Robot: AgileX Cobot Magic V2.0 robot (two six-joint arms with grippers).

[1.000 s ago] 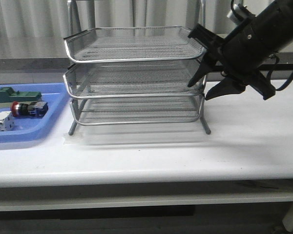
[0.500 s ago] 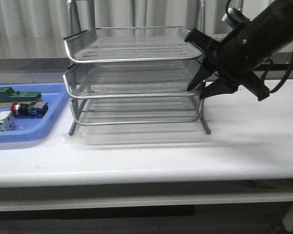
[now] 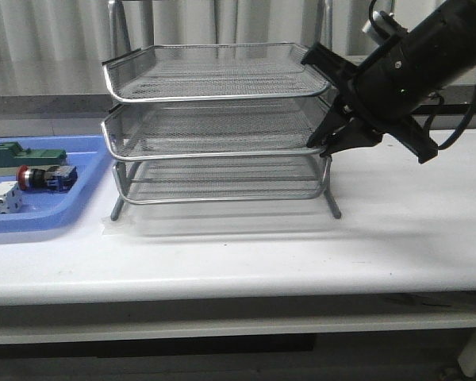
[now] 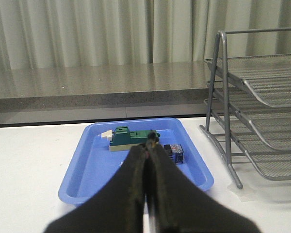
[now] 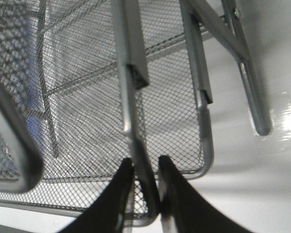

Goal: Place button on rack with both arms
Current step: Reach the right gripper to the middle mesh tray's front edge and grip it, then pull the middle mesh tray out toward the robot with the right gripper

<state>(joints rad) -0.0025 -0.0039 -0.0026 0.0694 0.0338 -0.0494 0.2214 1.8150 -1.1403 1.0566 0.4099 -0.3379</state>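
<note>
The right gripper (image 5: 144, 194) pinches the stiff, light rack (image 3: 214, 127) by its middle-tray rim, while the small, rigid button (image 4: 173, 154) lies in the blue tray (image 4: 87, 187) just beyond the left gripper (image 4: 148, 165), whose jaws are pressed together.

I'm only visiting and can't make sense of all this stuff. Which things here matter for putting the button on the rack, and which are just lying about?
Part of the job:
- button, lying in the blue tray
- rack
- right gripper, closed on the rack's middle-tier rim
- left gripper, shut, holding nothing

Just lying about:
- blue tray
- green block
- white block
</note>
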